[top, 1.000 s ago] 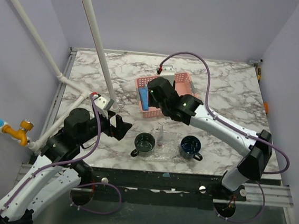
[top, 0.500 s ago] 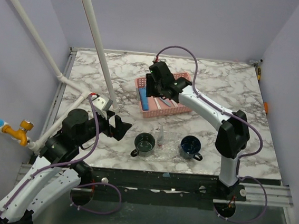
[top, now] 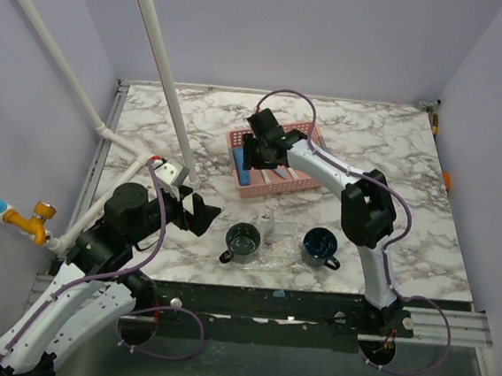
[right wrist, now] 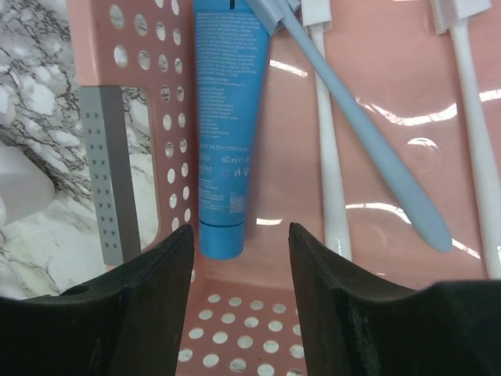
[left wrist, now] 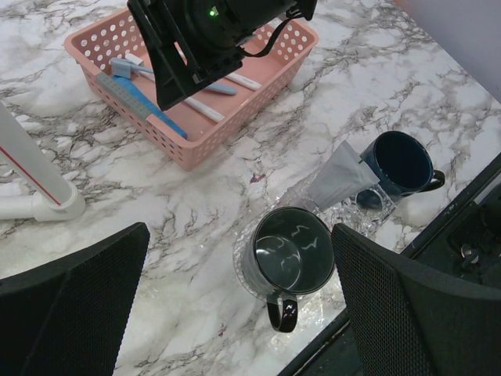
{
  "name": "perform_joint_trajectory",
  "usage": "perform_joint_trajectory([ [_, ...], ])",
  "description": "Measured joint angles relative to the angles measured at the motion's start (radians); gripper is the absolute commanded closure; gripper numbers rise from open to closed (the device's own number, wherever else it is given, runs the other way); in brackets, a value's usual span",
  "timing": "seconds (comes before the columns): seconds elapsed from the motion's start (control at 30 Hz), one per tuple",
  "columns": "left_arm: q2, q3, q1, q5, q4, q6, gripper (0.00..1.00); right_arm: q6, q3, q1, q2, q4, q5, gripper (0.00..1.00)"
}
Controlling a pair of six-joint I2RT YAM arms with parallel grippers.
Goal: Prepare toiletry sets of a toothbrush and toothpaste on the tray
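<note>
Marble bench (top: pixel 395 166). Right hand (right wrist: pixel 239 235): had swung over pink basket (top: pixel 297 185), fingers spread astride blue toothpaste tube (right wrist: pixel 227 117), gripping nothing; pick likely next. Left hand (left wrist: pixel 239 298): spread, idle. Clear tray (top: pixel 282 255): nearside of basket.

Overhead view spans the table (top: pixel 396 158); both wrist views share the pink basket (left wrist: pixel 250 110).
</note>
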Motion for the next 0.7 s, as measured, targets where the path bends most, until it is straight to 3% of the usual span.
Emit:
perform_joint_trajectory([
  [0.4,0.000,0.000,0.000,0.000,0.000,0.000,0.01,0.001,0.005,-0.008,0.094,0.001,-0.108,0.48],
  [0.5,0.000,0.000,0.000,0.000,0.000,0.000,0.01,0.001,0.009,-0.008,0.113,0.001,-0.132,0.56],
  [0.7,0.000,0.000,0.000,0.000,0.000,0.000,0.01,0.004,0.020,-0.008,0.125,0.004,-0.151,0.81],
])
